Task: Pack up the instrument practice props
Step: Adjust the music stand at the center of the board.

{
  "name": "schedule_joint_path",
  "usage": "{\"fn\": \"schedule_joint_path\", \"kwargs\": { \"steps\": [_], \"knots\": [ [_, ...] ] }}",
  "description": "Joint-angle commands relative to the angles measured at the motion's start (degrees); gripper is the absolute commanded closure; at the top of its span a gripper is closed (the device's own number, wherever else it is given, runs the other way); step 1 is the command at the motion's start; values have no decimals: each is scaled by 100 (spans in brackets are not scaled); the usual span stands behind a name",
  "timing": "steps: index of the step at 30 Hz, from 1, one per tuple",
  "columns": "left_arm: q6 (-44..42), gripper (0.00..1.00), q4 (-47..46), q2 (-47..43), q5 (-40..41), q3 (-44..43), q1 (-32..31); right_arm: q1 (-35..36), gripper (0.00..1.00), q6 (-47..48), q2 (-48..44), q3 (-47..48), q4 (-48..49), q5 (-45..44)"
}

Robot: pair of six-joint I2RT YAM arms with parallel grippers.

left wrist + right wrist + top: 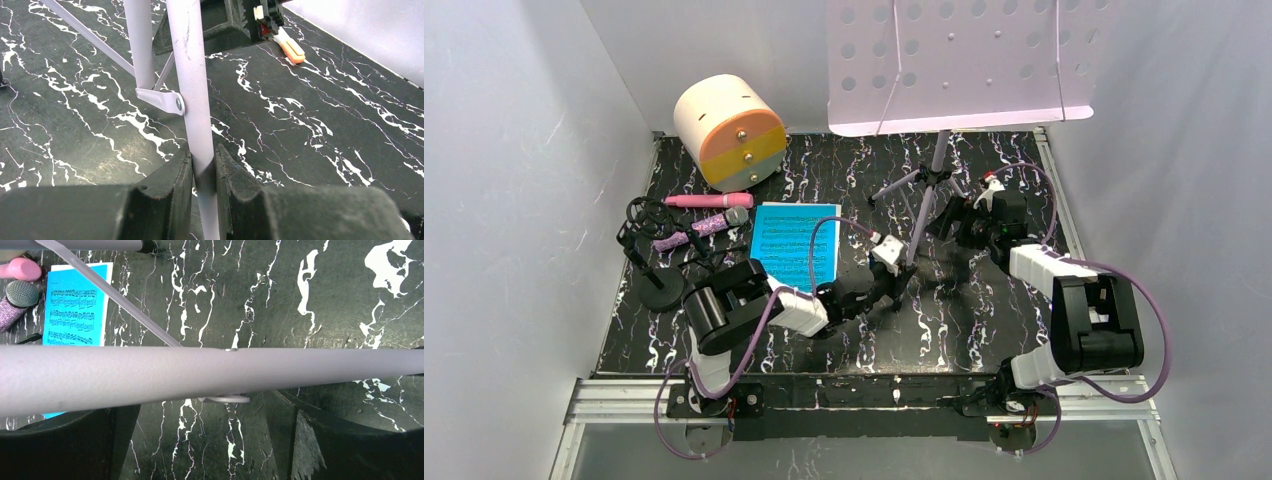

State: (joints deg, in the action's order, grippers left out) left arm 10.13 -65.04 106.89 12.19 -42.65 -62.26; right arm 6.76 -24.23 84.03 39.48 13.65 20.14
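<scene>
The lilac perforated music rack (954,60) stands at the back on its tripod legs (921,225). My left gripper (902,270) is shut on one lilac leg (192,100), which is pinched between the pads in the left wrist view. My right gripper (966,215) is open beside the tripod on the right; a lilac tube (200,372) crosses just past its spread fingers (75,445), untouched. At the left lie the pink microphone (709,200), the purple silver-headed microphone (704,228), the black mic tripods (649,255) and a blue sheet-music page (796,243).
A cream cylinder box (729,130) with an orange, yellow and grey face sits at the back left. White walls close in the black marbled table (984,330) on three sides. The rack's wide desk overhangs the back middle.
</scene>
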Motion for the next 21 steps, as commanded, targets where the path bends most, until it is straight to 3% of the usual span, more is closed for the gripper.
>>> {"fn": "schedule_joint_path", "kwargs": {
  "steps": [1,6,9,16,21],
  "knots": [
    [76,85,197,-101,-398,248,-392,-1,1,-117,-385,-85,349,-121],
    [163,56,202,-387,-208,407,-392,-8,1,-225,-862,-345,291,-194],
    [173,45,210,-632,-152,495,-366,-9,1,-227,-1234,-481,254,-232],
    [322,34,305,-1380,-556,713,-26,-1,1,-213,-2283,-745,55,-230],
    [747,29,989,-2017,-1177,760,698,-2,1,-17,-3316,-908,477,-102]
  ]
}}
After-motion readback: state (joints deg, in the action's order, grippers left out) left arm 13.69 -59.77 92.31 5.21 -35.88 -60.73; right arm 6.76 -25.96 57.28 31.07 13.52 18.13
